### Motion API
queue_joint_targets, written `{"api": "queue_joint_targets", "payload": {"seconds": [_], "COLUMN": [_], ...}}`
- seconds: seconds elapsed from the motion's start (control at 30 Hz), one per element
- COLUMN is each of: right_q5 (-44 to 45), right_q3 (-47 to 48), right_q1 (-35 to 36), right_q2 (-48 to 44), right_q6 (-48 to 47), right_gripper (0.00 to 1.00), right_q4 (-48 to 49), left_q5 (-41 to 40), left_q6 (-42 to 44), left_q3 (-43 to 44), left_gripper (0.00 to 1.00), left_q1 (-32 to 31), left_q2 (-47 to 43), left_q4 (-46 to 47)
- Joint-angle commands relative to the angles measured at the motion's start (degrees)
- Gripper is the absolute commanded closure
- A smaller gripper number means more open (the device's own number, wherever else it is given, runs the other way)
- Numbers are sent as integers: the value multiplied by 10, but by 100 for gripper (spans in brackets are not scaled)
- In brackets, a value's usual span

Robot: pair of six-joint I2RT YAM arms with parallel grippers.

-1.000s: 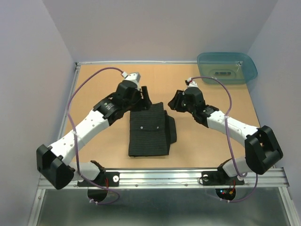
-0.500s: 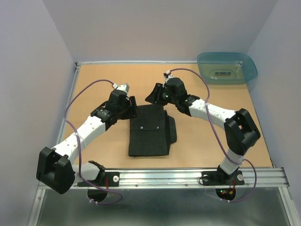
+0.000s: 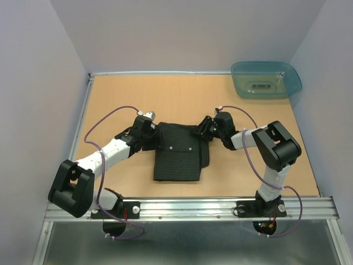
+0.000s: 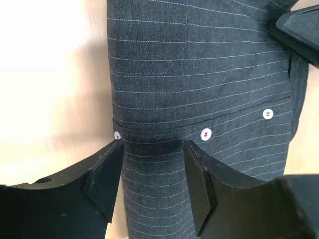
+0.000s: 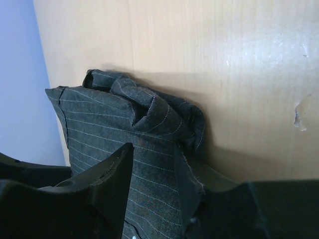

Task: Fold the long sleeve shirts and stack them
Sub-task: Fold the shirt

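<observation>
The long sleeve shirt (image 3: 176,157), black with thin pale pinstripes, lies folded into a rectangle in the middle of the table. My left gripper (image 3: 155,136) is at its far left corner. In the left wrist view the open left gripper (image 4: 153,147) straddles the shirt (image 4: 199,74) at its left edge, near small pale buttons (image 4: 206,134). My right gripper (image 3: 203,131) is at the far right corner. There the right gripper (image 5: 152,149) stands open over flat cloth, and a bunched corner of the shirt (image 5: 149,112) lies just past its fingertips.
A teal plastic tub (image 3: 266,79) stands at the back right corner of the wooden table (image 3: 127,94). A metal rail (image 3: 193,208) runs along the near edge where both arm bases are bolted. Pale walls enclose the table on three sides.
Both grippers have come down and towards me onto the shirt's far corners, the right arm folding in sharply. The left jaws have narrowed a little. The shirt has hardly shifted.
</observation>
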Motion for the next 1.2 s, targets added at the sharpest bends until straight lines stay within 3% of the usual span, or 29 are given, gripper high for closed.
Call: {"api": "queue_joint_targets", "payload": {"seconds": [0.0,0.23,0.47,0.77,0.97,1.17], "right_q5": [-21,-57,-85,-73,-70,-86], "right_q3": [-14,67,148,125,87,73], "right_q1": [-2,-3,-2,-6,-48,-80], "right_q2": [-18,-100,-43,57,91,53], "right_q6": [-35,-63,-39,-25,-30,-59], "right_gripper": [55,53,53,54,55,55], "right_q4": [37,-35,-16,58,81,77], "left_q5": [8,-15,-2,31,45,86], "left_q6": [-8,9,16,-11,-24,-45], "left_q3": [1,56,127,115,88,93], "left_gripper": [38,39,47,55,56,54], "left_q1": [3,4,13,33,51,55], "left_q2": [-25,-47,45,156,201,171], "left_q4": [30,40,80,153,185,184]}}
